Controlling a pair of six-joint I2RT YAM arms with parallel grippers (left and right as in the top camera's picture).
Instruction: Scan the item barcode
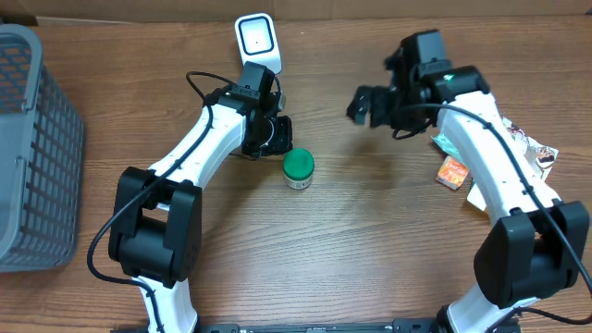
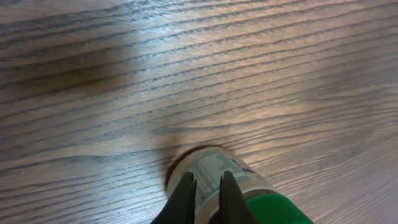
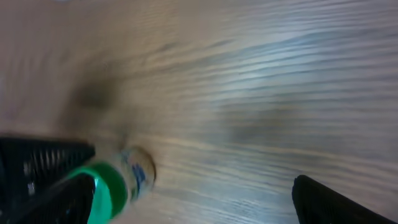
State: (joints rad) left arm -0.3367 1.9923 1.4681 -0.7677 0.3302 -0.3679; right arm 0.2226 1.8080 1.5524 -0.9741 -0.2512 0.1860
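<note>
Bottle point(image 1: 298, 169) on table point(image 1: 370, 250), before scanner point(image 1: 256, 39)

The white-and-black jointed left arm point(image 1: 199, 139) reaches forward and inward from its base. Its wrist is bent so that the black left pincer point(image 1: 275, 137) points down toward the middle. Its two fingers point(image 2: 185, 199) are pressed almost together, with only a thin slit between them. The white-and-black jointed right arm point(image 1: 490, 157) stretches forward and leftward. The black right pincer point(image 1: 368, 104) faces left with its jaws spread wide, one finger at each edge of its wrist view.
</note>
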